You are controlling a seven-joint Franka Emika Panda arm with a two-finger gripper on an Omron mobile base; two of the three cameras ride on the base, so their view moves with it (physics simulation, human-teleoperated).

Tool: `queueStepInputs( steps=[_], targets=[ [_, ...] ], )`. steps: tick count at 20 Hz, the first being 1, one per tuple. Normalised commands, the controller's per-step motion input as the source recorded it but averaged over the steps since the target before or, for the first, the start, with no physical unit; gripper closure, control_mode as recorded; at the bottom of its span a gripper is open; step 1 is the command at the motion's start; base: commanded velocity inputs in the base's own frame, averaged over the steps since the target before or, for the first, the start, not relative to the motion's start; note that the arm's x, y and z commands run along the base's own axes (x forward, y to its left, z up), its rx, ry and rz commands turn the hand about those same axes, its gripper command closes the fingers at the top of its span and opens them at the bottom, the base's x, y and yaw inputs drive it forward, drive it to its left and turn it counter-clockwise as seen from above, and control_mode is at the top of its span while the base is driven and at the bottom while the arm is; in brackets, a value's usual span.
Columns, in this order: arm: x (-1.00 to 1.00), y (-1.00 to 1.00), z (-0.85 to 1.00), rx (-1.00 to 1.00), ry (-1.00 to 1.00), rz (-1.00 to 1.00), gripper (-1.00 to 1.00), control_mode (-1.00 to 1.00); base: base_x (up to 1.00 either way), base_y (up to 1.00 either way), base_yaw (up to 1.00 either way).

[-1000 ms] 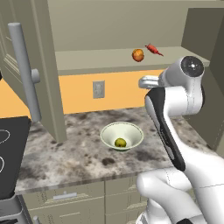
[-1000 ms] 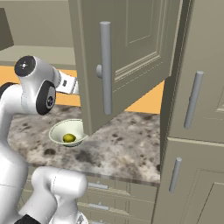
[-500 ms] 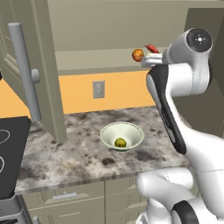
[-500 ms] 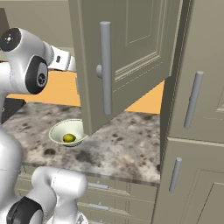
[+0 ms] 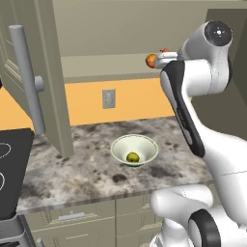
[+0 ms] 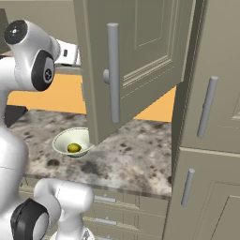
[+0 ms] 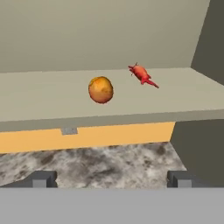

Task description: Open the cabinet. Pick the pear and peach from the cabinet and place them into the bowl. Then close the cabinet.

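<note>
Since a second ago the arm has risen a little to shelf height, so the gripper [image 7: 109,178], jaws wide apart and empty, now faces the open cabinet [image 5: 34,82]. Peach [image 7: 100,89]: on the cabinet shelf, centred ahead of the jaws, with a small red shrimp-like thing just beyond it to one side. Pear [image 5: 132,157]: already lying in the bowl [image 5: 118,147] on the counter [image 5: 87,173], so the peach looks to be the next pick, and closing the doors remains.

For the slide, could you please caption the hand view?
Open jaws face the peach and a red shrimp-like thing on the cabinet shelf.
</note>
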Motion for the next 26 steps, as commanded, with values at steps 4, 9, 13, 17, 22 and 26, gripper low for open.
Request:
queueStepInputs(
  steps=[4, 9, 13, 17, 22, 26],
  targets=[
    [0.33, 0.0, -0.03, -0.05, -0.08, 0.02, -1.0, -1.0, 0.0, 0.0, 0.0],
    [0.51, 0.0, 0.0, -0.01, -0.03, 0.0, -1.0, -1.0, 0.0, 0.0, 0.0],
    [0.66, 0.0, -0.02, 0.0, 0.0, 0.0, -1.0, -1.0, 0.0, 0.0, 0.0],
    [0.66, 0.0, -0.06, 0.0, 0.0, 0.0, -1.0, -1.0, 0.0, 0.0, 0.0],
    [0.66, 0.0, -0.13, 0.0, 0.0, 0.0, -1.0, -1.0, 0.0, 0.0, 0.0],
    [0.67, 0.0, -0.17, 0.0, 0.0, 0.0, -1.0, -1.0, 0.0, 0.0, 0.0]
  ],
)
